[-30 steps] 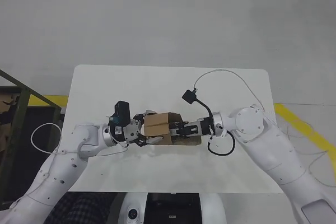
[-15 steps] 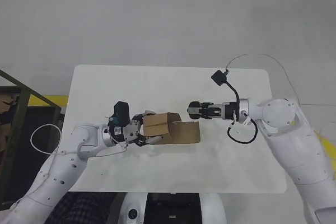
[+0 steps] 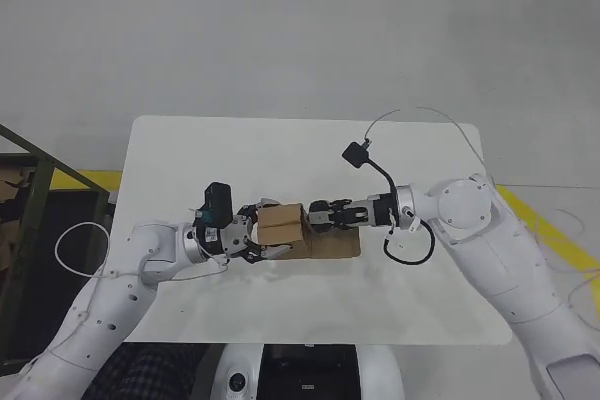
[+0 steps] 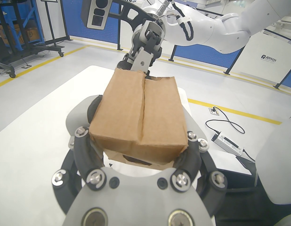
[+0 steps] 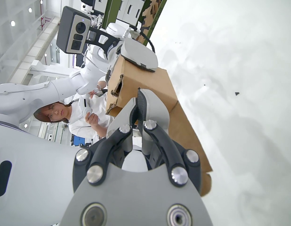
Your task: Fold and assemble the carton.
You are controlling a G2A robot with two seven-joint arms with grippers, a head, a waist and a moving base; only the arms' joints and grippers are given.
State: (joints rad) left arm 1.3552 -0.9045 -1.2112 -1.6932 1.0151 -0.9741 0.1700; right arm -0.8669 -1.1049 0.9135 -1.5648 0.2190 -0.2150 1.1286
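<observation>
A brown carton (image 3: 280,223) is held on its side well above the white table (image 3: 180,150), with one long flap (image 3: 332,243) sticking out in the air towards the right arm. My left gripper (image 3: 248,240) is shut on the carton (image 4: 140,116), one finger (image 4: 80,116) on each side wall. The closed top flaps meet in a seam. My right gripper (image 3: 318,214) is shut, and its tips (image 4: 139,63) sit at the carton's far open end. In the right wrist view the pressed-together fingers (image 5: 138,104) point at the carton (image 5: 145,81), with nothing held between them.
A dark green bin with cardboard scraps (image 3: 0,210) stands off the table's left side. The right arm's cable (image 3: 420,120) loops above the table's far right corner. Bare tabletop lies in front of and behind the carton.
The right gripper drew back from the carton towards the far right, then returned to the carton's open end. The left gripper and carton stayed put.
</observation>
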